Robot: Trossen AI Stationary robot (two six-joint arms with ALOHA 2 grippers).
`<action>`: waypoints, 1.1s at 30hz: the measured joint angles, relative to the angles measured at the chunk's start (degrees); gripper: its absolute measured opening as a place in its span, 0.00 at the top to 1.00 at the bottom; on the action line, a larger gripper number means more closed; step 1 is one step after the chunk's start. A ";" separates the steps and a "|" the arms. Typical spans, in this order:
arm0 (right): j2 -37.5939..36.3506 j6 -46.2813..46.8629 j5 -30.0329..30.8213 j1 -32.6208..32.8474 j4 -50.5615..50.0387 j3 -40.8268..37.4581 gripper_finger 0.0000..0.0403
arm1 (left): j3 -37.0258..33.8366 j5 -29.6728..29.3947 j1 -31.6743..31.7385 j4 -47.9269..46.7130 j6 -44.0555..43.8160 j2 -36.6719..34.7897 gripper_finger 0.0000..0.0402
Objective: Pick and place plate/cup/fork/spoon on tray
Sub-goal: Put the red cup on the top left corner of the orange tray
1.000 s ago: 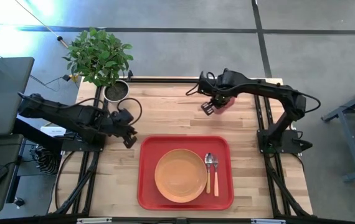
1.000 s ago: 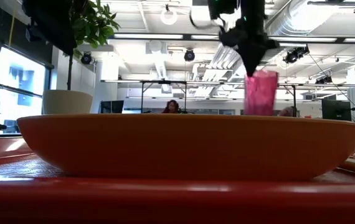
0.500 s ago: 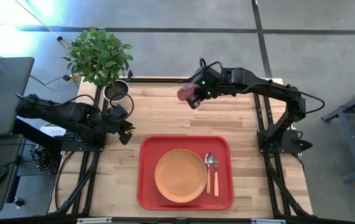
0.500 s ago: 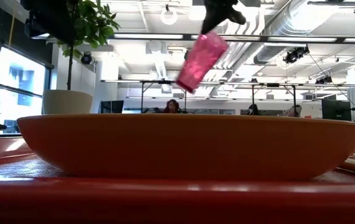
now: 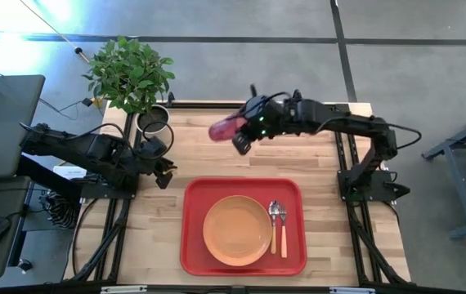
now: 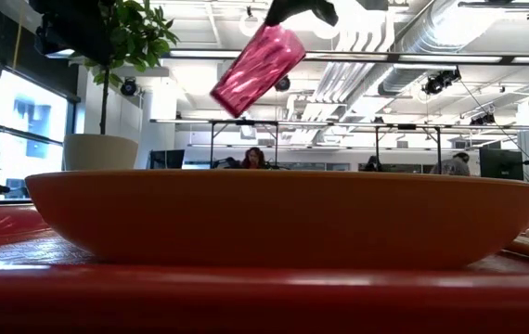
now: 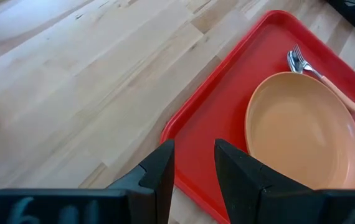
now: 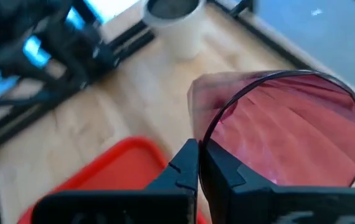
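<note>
Carrying the cup (image 5: 222, 129) above the bare wood beyond the tray (image 5: 194, 214)'s far edge: right gripper (image 5: 244, 135), high view, fingers pinching the cup's rim, tumbler tipped on its side and clear of the table. Tray contents, same view: plate (image 5: 237, 229) at centre, spoon (image 5: 273, 225) and fork (image 5: 282, 228) side by side just beside the plate, between it and the tray's rim nearest the right arm. Judged three of four items placed; cup alone outstanding. Left gripper (image 5: 165, 171) parked off the tray's far corner on the left arm's side, near the plant pot (image 5: 153, 121).

Low view: cup (image 6: 257, 70) tilted, hanging high above the plate (image 6: 283, 219); tray rim (image 6: 246, 297) in foreground.

Left wrist view: own fingers (image 7: 160, 171) spread a little, holding nothing, above the tray (image 7: 218, 115) corner; plate (image 7: 305, 134) and fork (image 7: 327, 79) on the tray.

Right wrist view: fingers (image 8: 190, 163) pressed together on the cup (image 8: 289, 134) wall; tray (image 8: 112, 165) corner beyond; cup empty.
</note>
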 joint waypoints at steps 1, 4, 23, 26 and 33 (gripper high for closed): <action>0.78 -0.81 -1.04 0.57 0.18 0.00 1.00 | 0.00 -0.01 0.00 -0.10 -0.11 0.00 0.74; 2.91 -3.67 -4.07 2.45 1.54 0.00 1.00 | 0.00 -0.47 0.10 -0.42 -1.49 0.00 0.74; 9.53 -36.81 -12.80 11.51 8.25 -0.09 1.00 | 0.00 -0.66 7.86 -0.41 -5.05 0.03 0.74; 10.08 -45.33 -15.17 11.84 8.74 -0.09 1.00 | 0.00 -0.63 9.05 -0.44 -5.01 0.04 0.74; 11.81 -60.48 -17.73 11.86 7.53 -0.09 1.00 | 0.00 -0.61 10.36 -0.46 -5.03 0.04 0.74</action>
